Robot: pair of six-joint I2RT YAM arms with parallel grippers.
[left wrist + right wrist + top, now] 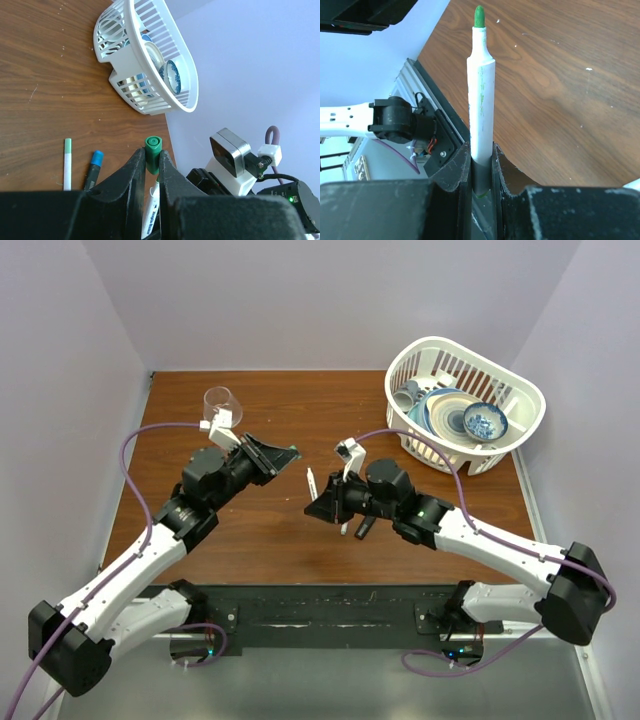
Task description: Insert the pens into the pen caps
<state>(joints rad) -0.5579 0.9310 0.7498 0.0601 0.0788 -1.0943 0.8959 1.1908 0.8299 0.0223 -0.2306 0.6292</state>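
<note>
around: dish basket (193,85) in far corner of counter (45,75) — capped pen (67,167) and black marker (93,170) lie side by side
left fingers (131,175): pinching green cap (153,149)
right fingers (459,167): clamped on white pen (481,100) — tip bare

I'm looking down on a brown wooden table (270,540), and up close its top shows a few pale specks and fine scratches. Plain pale lavender walls box it in. The back wall (320,300) meets the table's far edge, and the left wall (60,440) and right wall (600,390) run along its sides. Below the near edge I see a grey surface (330,685); floor or bench, I can't tell. The light is soft and even, with a mild sheen on the wood.
</note>
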